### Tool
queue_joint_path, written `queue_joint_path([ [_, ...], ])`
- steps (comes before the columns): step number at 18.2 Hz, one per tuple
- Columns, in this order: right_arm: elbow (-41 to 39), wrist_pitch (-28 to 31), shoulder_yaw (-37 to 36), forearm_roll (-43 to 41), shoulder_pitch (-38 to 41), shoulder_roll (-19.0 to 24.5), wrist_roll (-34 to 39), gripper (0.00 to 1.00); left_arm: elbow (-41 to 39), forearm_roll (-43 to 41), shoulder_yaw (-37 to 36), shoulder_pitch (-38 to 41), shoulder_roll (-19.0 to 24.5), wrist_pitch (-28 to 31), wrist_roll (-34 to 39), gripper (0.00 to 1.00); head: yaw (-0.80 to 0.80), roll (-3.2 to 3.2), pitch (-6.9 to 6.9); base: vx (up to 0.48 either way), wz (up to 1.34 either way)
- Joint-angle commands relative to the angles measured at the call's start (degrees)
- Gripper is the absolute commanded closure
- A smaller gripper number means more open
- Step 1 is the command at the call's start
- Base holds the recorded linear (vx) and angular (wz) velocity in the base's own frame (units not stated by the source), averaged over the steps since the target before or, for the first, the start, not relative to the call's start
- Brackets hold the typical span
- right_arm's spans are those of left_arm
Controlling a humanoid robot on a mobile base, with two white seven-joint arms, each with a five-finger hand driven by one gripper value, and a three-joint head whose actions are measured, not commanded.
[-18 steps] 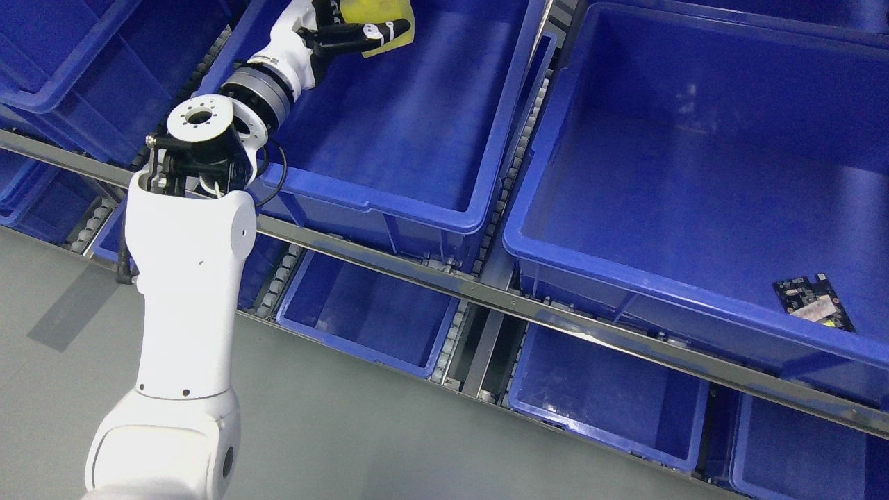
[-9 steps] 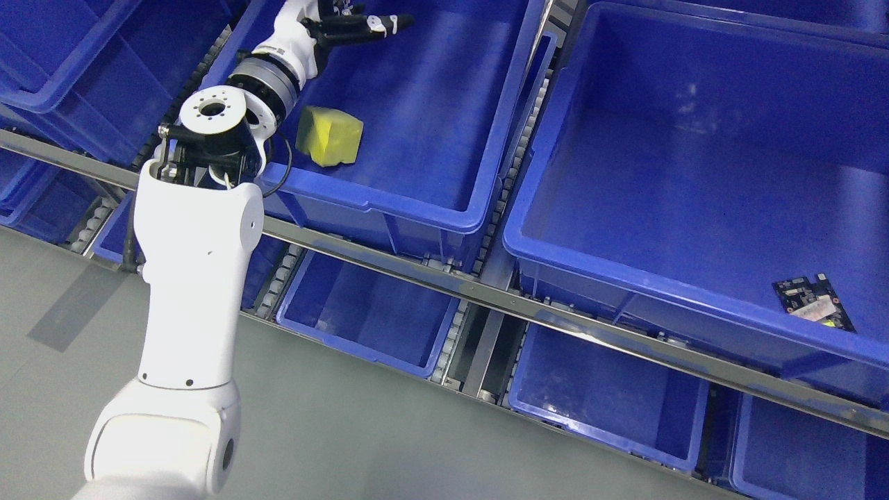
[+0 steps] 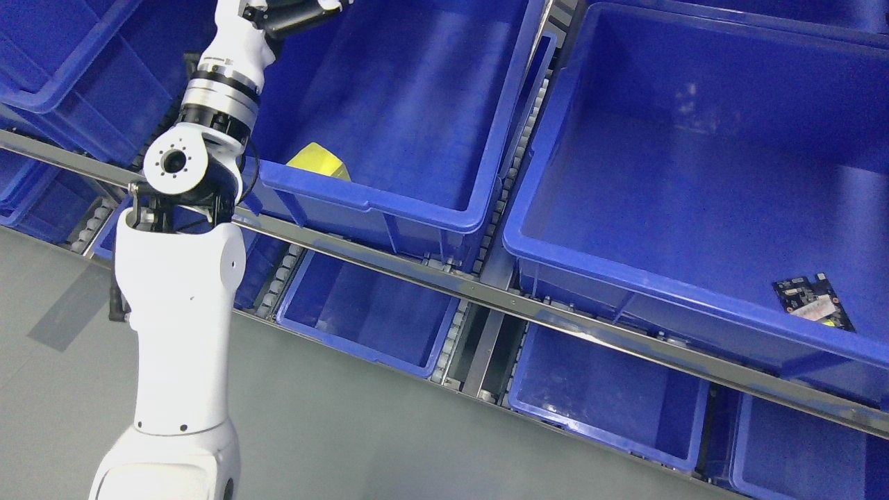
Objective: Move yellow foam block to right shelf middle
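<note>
Foam block (image 3: pixel 318 160) lies at the bin's (image 3: pixel 417 208) front left corner, below my left hand (image 3: pixel 295 12). I cannot tell how my fingers are set.

Bright, even overhead light, cool in tone, no dim corners. Soft whitish sheen across the floor of the middle blue bin (image 3: pixel 417 104) and a paler glare patch on the large right bin (image 3: pixel 694 104). Thin specular line along the metal shelf rail (image 3: pixel 528 302). Faint, soft-edged shadow on the grey floor (image 3: pixel 62 312) at left, beside the white arm (image 3: pixel 180 326). Sharp focus throughout, print on the circuit board (image 3: pixel 814 303) too small to read. Slight motion blur on the hand (image 3: pixel 292 10), cropped by the top edge. Tilted framing, little edge distortion.
</note>
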Motion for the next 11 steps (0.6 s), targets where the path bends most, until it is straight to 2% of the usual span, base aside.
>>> queue_joint_path([
  [1,-1.00,-0.04,0.00,0.00,-0.09,-1.00,0.04,0.00,-9.32,0.05,3.94,6.27,1.00,-2.12,-0.23,0.00,0.00,0.00,0.00,0.000,0.00],
  [4,-1.00,-0.04,0.00,0.00,-0.09,-1.00,0.04,0.00,-9.32,0.05,3.85,6.27,1.00,-1.25,-0.32,0.00,0.00,0.00,0.00,0.000,0.00],
  [11,-1.00,-0.04,0.00,0.00,-0.17,-1.00,0.04,0.00,-9.32,0.05,3.94,7.24,1.00,5.61,0.21,0.00,0.00,0.00,0.01,0.000,0.00],
])
